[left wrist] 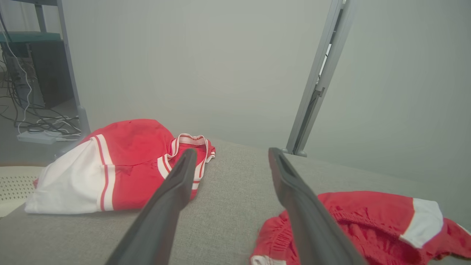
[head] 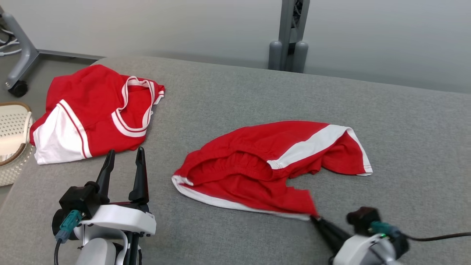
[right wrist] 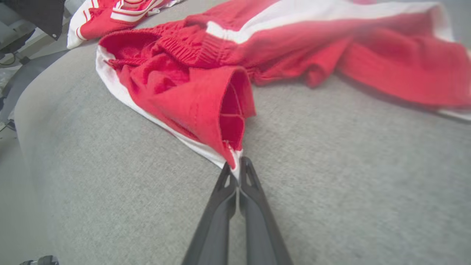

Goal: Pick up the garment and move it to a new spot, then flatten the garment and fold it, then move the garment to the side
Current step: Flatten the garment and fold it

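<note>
A pale grey wall [head: 184, 25] rises behind the grey fabric-covered surface [head: 404, 129], a metal post [head: 290, 33] against it.

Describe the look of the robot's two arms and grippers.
The left gripper and right gripper each have two long, dark, tapering fingers on a black base, fixed to a glossy white wrist shell. A teal connector with a black cable plugs in by each.

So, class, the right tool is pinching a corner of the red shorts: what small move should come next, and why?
Probably raise the right tool a little, keeping it shut. It is closed on a hem corner of the red shorts, which lie bunched on the grey surface, while the left tool hangs open, apart from the cloth. A lift would start the pick-up.
</note>
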Controlling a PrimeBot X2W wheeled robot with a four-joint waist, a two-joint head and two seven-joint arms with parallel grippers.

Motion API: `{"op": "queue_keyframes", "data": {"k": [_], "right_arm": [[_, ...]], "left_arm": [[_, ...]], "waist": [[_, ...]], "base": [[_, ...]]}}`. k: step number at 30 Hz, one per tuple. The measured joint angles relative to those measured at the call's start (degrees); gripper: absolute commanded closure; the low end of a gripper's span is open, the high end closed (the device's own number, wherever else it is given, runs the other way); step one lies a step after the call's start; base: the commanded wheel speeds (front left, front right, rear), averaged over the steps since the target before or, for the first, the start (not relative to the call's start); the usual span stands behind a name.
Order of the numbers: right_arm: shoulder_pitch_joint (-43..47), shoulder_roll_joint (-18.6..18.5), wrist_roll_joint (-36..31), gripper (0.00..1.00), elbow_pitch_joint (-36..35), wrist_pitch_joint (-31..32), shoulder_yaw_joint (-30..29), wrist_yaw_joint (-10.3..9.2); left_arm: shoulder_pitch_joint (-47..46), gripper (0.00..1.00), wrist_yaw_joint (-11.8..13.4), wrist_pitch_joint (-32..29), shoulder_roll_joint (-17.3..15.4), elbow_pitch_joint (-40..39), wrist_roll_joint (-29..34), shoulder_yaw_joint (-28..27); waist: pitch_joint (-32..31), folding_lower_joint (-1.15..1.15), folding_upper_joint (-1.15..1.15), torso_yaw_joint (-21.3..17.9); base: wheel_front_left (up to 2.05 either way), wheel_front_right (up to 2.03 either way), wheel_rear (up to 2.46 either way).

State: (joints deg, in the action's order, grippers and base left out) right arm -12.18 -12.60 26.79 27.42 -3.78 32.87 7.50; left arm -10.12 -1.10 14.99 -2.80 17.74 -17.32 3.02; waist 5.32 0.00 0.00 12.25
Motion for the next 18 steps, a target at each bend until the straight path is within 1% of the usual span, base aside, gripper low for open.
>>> {"op": "queue_keyframes", "data": {"k": [5,6,12,15,18], "right_arm": [[1.31,-4.66,-0.7,1.0,-2.47,1.6,-7.15,0.0],[1.31,-4.66,-0.7,1.0,-2.47,1.6,-7.15,0.0],[4.02,-6.47,-2.72,1.0,-6.27,4.99,-13.32,0.0],[5.44,-5.57,-3.43,1.0,-8.06,5.92,-14.7,0.0],[6.71,-3.56,-3.57,1.0,-9.59,6.31,-15.0,0.0]], "left_arm": [[0.54,0.0,0.12,0.0,0.0,0.0,-0.43,0.7],[0.54,0.0,0.12,0.0,0.0,0.0,-0.43,0.7],[0.54,0.0,0.15,0.0,0.0,-0.02,-1.0,2.32],[0.53,0.0,0.05,0.0,0.03,0.49,-0.64,3.83],[0.54,0.0,-1.36,0.0,-0.12,2.78,1.62,6.46]], "waist": [[-0.86,0.0,0.0,-1.85],[-0.86,0.0,0.0,-1.85],[-0.98,0.0,0.0,-3.87],[-0.83,0.0,0.0,-4.52],[-0.81,0.0,0.0,-4.96]], "base": [[0.0,0.0,0.0],[0.0,0.0,0.0],[0.0,0.0,0.0],[0.0,0.0,0.0],[0.0,0.0,0.0]]}}
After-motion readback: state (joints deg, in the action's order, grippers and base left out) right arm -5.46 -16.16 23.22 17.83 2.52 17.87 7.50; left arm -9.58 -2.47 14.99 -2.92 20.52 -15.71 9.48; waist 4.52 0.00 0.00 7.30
